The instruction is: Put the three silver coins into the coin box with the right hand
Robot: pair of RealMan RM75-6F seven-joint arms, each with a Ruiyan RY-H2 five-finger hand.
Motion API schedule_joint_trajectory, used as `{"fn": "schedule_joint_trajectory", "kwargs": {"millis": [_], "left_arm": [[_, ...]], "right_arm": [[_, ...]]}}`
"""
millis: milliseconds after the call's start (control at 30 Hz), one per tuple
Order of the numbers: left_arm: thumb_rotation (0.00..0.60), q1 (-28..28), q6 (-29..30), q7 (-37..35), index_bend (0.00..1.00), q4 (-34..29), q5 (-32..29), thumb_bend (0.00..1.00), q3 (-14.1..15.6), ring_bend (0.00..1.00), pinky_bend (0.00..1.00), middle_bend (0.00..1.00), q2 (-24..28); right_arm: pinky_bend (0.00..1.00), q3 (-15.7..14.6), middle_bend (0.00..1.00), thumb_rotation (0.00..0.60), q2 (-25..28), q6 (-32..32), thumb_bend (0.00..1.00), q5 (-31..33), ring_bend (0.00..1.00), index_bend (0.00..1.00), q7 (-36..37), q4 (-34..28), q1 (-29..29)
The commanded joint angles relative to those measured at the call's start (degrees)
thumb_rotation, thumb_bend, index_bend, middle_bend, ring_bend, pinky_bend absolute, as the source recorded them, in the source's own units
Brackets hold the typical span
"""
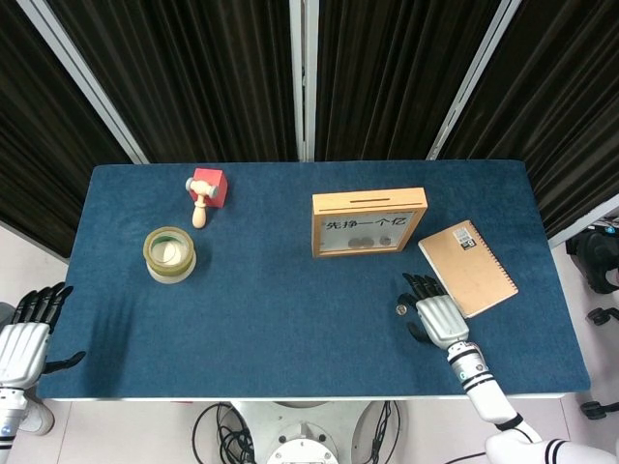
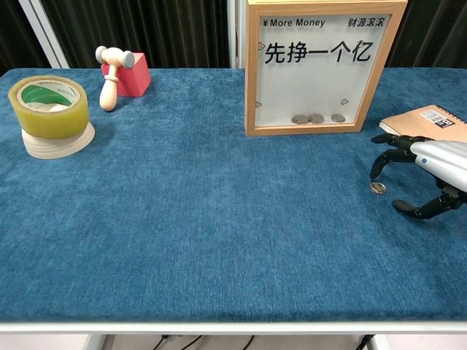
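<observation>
Right hand hovers fingers spread wide, empty, arched over the silver coin on the bench, poised to pinch; coin box waits close behind.

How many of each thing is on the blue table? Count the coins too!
Silver coins: 4, with 3 inside the box and 1 on the cloth
Wooden-framed coin box: 1
Brown spiral notebook: 1
Yellow tape roll: 1
Red block: 1
Small wooden mallet: 1
White round object under the tape: 1
Total: 10
</observation>
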State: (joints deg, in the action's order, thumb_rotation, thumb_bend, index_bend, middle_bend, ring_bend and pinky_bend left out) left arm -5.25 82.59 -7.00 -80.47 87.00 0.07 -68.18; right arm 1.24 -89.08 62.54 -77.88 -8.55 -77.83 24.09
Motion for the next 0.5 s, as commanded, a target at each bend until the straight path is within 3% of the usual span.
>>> {"fn": "schedule_joint_trajectory", "kwargs": {"millis": [33, 500], "left_arm": [[0.6, 0.0, 0.0, 0.0, 0.06, 0.1, 0.0, 0.0, 0.0, 0.0, 0.0, 0.01, 0.0], [0.6, -0.1, -0.1, 0.0, 0.06, 0.1, 0.0, 0.0, 0.0, 0.0, 0.0, 0.01, 0.0]], "right_arm": [[0.0, 0.1, 0.0, 0.6, -0.2, 0.2, 0.35, 0.0, 0.0, 0.35, 0.0, 0.1, -0.2], [0.0, 0.6, 0.0, 0.6, -0.4, 0.0, 0.35, 0.2, 0.0, 0.39, -0.7, 0.3, -0.5]]}}
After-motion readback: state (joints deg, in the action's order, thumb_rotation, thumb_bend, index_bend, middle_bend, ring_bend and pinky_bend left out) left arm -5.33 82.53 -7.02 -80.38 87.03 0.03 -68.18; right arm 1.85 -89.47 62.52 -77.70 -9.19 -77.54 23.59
